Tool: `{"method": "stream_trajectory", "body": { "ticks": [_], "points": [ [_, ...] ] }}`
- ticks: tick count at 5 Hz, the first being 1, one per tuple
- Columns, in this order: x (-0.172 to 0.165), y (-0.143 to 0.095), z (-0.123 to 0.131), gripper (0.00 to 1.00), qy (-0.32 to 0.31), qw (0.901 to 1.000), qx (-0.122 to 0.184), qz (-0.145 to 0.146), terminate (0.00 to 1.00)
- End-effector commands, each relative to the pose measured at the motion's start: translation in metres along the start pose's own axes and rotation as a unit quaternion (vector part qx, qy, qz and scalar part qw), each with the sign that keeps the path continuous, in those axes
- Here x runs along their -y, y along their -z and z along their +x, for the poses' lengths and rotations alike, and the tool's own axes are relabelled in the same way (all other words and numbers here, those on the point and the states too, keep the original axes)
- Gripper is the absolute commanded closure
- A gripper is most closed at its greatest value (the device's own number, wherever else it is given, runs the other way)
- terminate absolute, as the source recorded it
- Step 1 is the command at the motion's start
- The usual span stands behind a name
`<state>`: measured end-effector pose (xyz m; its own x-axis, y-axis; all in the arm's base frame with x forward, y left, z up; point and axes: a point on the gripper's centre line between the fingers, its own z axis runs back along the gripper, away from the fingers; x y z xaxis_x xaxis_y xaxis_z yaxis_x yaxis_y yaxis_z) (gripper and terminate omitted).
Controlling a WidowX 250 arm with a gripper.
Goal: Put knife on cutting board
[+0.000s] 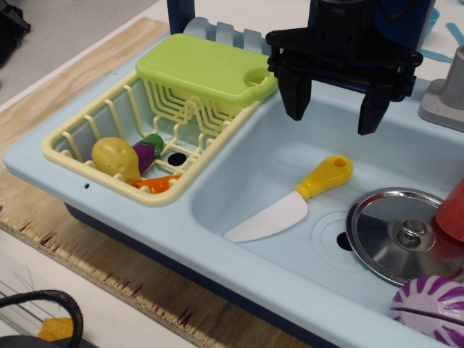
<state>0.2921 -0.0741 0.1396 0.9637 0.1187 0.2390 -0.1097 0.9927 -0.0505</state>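
Toy knife [288, 204] down flat on the floor of the pale blue sink [239, 181], white blade toward the front, yellow handle up toward the back. Black claw [335, 109] up above the handle end, fingers spread wide, holding nothing, not touching the knife. Lime-green cutting board [206, 67] up on top of the yellow dish rack [80, 130], well apart from the knife and higher. Inside the rack: a toy potato [114, 157], a purple eggplant [147, 151] and an orange carrot [156, 183]. Near the knife, on the right, a shiny pot lid [402, 233]. Probably very light and stiff, being plastic. Smooth too, so maybe slippery. Not easy to break. Best spot to grab likely the yellow handle, fatter than the thin blade and easier to pinch. Blade flat against the sink floor, so hard to get fingers under. Wooden desk [109, 261] under the sink.
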Motion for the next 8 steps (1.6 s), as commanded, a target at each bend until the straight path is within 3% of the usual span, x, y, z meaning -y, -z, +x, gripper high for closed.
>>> {"method": "stream_trajectory", "body": {
  "ticks": [1,4,7,8],
  "points": [
    [0.000,0.000,0.000,0.00,0.000,1.0000,0.000,0.000,0.00],
    [-0.002,0.045,-0.006,0.00,0.036,0.9989,-0.028,-0.014,0.00],
    [-0.004,0.081,-0.009,0.00,0.084,0.9928,-0.068,-0.052,0.00],
    [0.001,0.080,-0.010,1.00,0.119,0.9879,-0.069,-0.071,0.00]
  ]
}}
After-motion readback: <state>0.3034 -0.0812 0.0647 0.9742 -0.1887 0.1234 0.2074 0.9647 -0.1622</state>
